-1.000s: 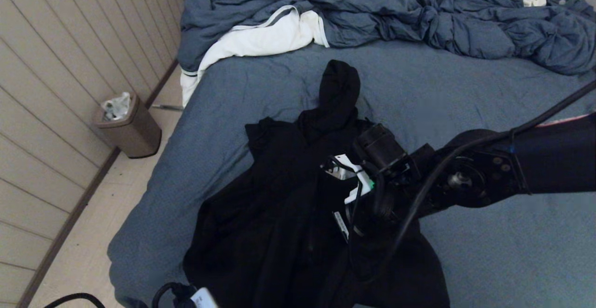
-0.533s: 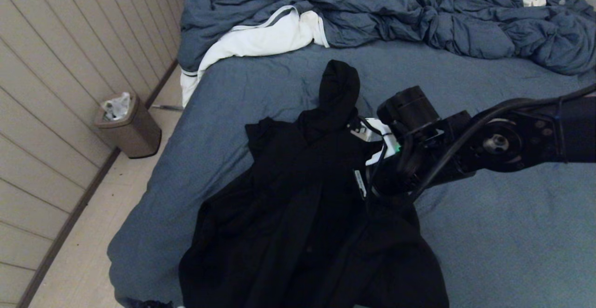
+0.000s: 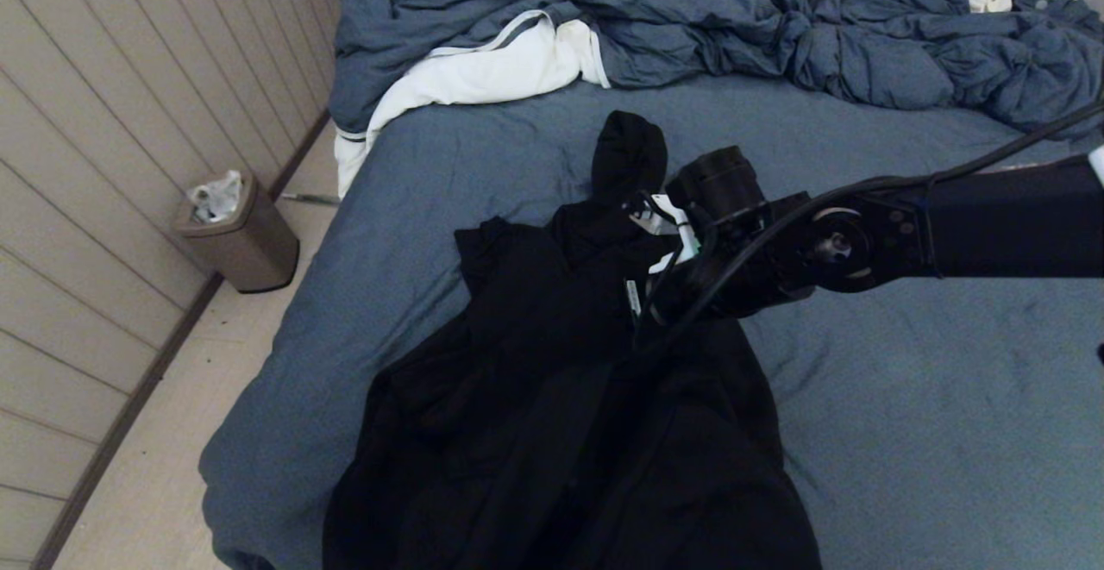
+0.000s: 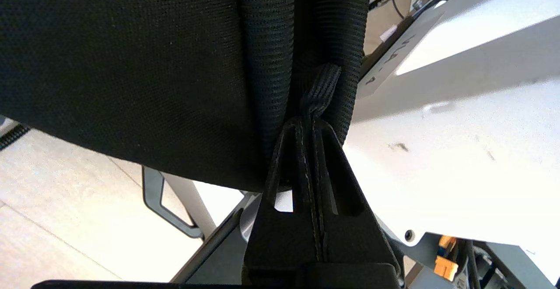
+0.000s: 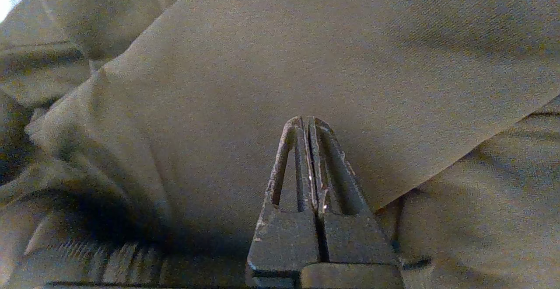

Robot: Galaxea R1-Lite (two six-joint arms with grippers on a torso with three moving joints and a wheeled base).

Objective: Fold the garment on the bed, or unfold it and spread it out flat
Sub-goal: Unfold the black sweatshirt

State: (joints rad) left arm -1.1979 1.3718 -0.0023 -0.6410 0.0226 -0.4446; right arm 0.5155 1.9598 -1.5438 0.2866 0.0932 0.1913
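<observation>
Left gripper pinches the hoodie [image 3: 552, 397] at near edge, right gripper [image 5: 306, 123] is shut, empty, over the cloth mid-bed; it is bunched, spreading remains

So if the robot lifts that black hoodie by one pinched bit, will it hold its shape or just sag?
Probably sag: the hoodie already lies in soft folds on the bed. It likely drapes from the left gripper, shut on a ribbed edge. The right gripper is shut over the cloth.
</observation>
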